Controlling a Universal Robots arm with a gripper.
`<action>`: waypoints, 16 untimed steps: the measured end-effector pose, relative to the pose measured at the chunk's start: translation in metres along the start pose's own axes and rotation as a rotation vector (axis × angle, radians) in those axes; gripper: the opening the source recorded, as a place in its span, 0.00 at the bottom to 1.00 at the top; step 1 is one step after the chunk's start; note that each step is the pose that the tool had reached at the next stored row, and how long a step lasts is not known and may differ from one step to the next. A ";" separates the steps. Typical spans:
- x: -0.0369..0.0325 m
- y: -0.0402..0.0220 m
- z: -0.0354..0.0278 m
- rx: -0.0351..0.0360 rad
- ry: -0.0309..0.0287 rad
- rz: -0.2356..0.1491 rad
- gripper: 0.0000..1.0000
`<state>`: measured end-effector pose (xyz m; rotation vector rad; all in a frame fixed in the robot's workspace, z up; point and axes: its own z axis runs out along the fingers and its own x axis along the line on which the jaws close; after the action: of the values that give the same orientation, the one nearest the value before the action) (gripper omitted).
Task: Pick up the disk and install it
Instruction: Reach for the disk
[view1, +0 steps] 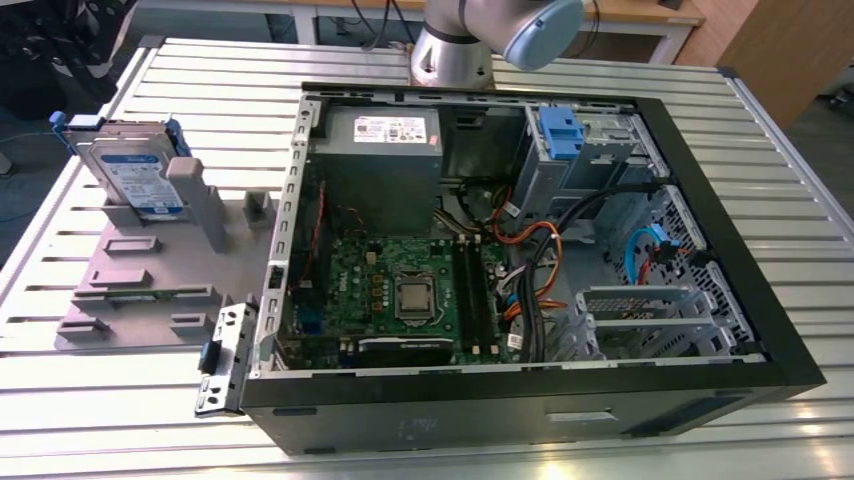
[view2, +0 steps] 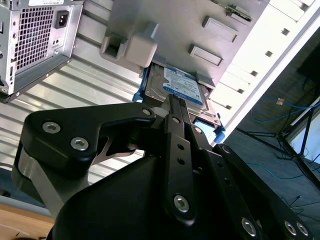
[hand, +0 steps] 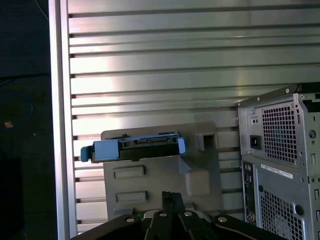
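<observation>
One disk (view1: 134, 175) upright at fixture (view1: 147, 290) edge | hand (view2: 172, 98) pressed together, clear of it | slatted table (view1: 200, 80) beside

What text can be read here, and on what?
Nothing can be read clearly.
White-and-blue label on the disk: print too blurred to read.
White sticker on the power supply: too small to read.
Rear sticker on the computer case, first wrist view: too small.

Shiny metal disk (view1: 131, 172) framed in blue plastic; matt grey holder (view1: 140, 290); ribbed metal table (view1: 200, 80).
</observation>
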<state>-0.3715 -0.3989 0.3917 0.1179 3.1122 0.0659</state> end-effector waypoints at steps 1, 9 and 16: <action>0.0002 0.0000 0.0000 -0.0001 -0.0001 0.000 0.11; 0.0024 -0.0002 -0.0001 0.0000 0.0001 0.000 0.11; 0.0049 -0.0004 -0.0002 0.0000 0.0000 0.000 0.11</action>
<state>-0.3765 -0.3990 0.3917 0.1179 3.1123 0.0658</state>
